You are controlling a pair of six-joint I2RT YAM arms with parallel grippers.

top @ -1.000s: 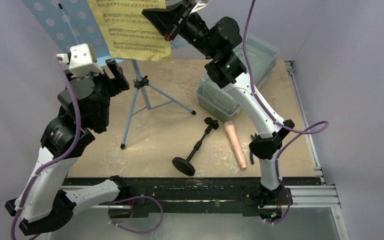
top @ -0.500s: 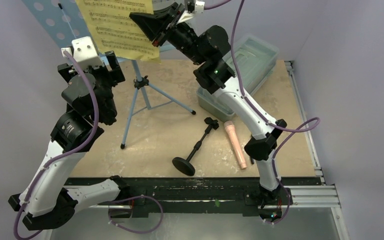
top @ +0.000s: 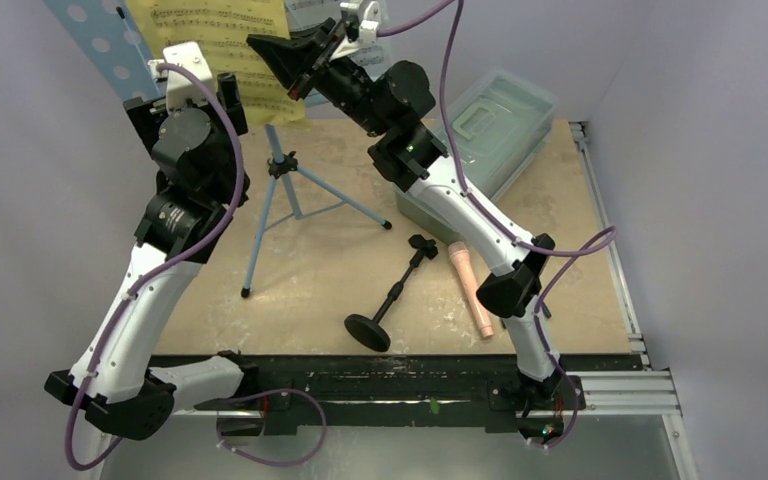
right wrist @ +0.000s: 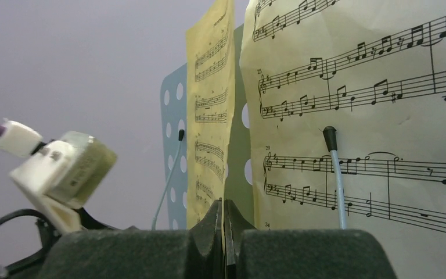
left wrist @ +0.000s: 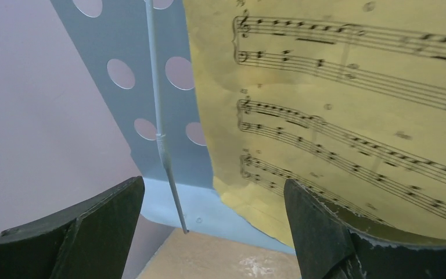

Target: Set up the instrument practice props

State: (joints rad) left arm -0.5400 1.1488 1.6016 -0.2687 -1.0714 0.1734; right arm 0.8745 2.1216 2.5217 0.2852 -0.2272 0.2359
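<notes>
Pale lavender walls (top: 720, 150); worn beige tabletop (top: 300, 300); metal rails (top: 620, 385).

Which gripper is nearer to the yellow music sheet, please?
Right. The right gripper pinches the edge of the yellow music sheet; the left gripper hovers open facing it.

Top camera looks down from high behind. Wrist cameras look out past left claw (left wrist: 212, 192) and right claw (right wrist: 225, 228) at sheets (left wrist: 337, 116) close ahead; all three share them.

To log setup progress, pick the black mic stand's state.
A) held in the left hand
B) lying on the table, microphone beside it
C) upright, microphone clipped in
B: the black mic stand lies on its side on the table, the pink microphone flat beside it.
</notes>
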